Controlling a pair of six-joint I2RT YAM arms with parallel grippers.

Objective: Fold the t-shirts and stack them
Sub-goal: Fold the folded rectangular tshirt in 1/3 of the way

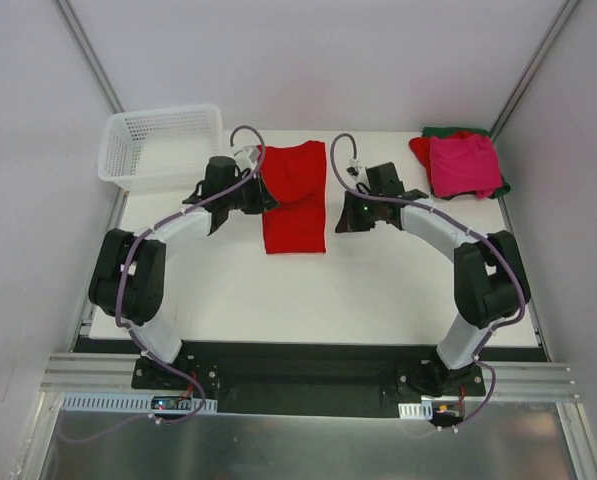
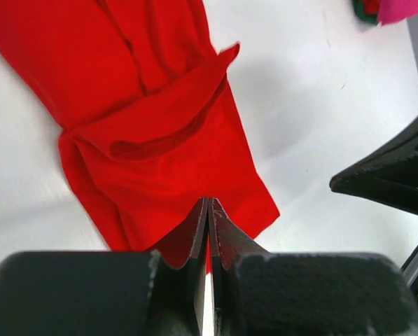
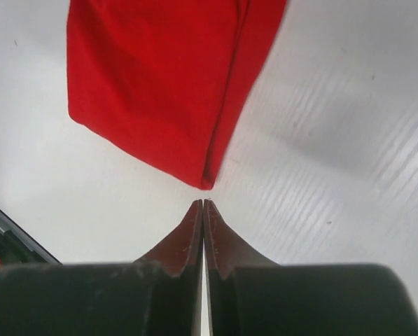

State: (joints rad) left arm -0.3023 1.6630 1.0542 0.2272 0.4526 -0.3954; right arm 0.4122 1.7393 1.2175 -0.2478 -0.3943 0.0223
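Red t-shirt (image 1: 294, 215) folded, left end effector (image 2: 208, 203) closed over it, right end effector (image 3: 202, 204) closed beside it

On the table (image 1: 378, 290), one t-shirt (image 1: 295, 200) lies at the upper centre of the frame. The left gripper (image 1: 263, 195) is at its left edge and the right gripper (image 1: 344, 218) just off its right edge. A basket (image 1: 128, 165) sits upper left, a pile of t-shirts (image 1: 465, 165) upper right.
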